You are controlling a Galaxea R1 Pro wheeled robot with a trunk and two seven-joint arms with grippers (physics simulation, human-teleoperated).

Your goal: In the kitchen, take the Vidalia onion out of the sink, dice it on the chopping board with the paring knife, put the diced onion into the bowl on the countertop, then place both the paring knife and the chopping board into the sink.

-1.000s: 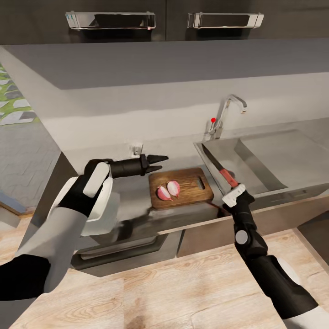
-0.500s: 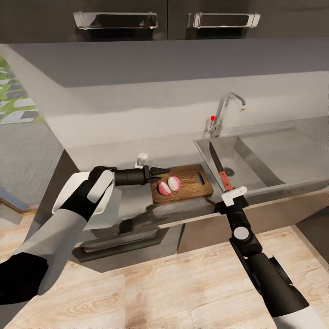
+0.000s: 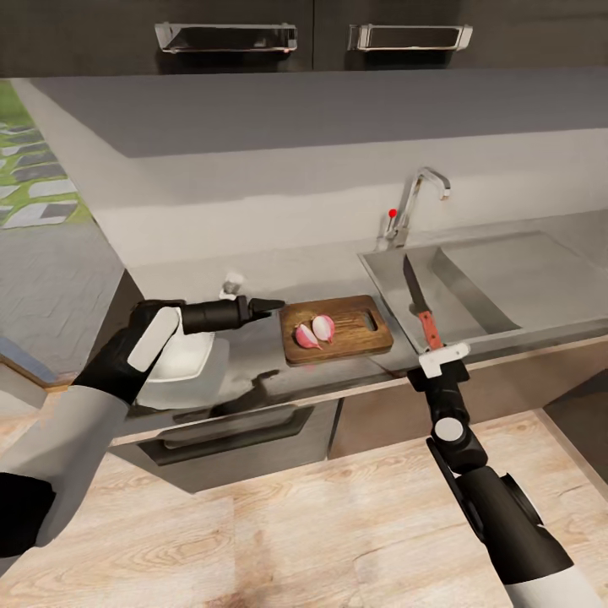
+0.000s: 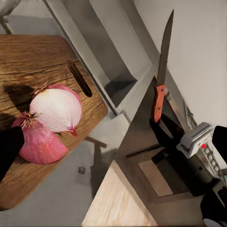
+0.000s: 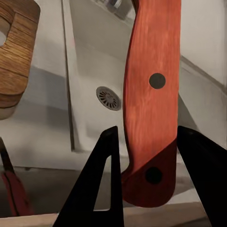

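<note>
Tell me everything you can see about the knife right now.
The knife is small and slim, with a dark pointed blade and a red-orange handle bearing two dark rivets. The right gripper is shut on the handle's lower end, holding it nearly upright, blade tip up, at the sink's front edge, right of the board. Only the gripper touches it.

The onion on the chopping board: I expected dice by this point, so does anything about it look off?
The Vidalia onion lies on the chopping board as two halves, one cut face showing, not as dice. The paring knife is held by the right gripper over the sink edge, away from the board. Nothing is spilled.
</note>
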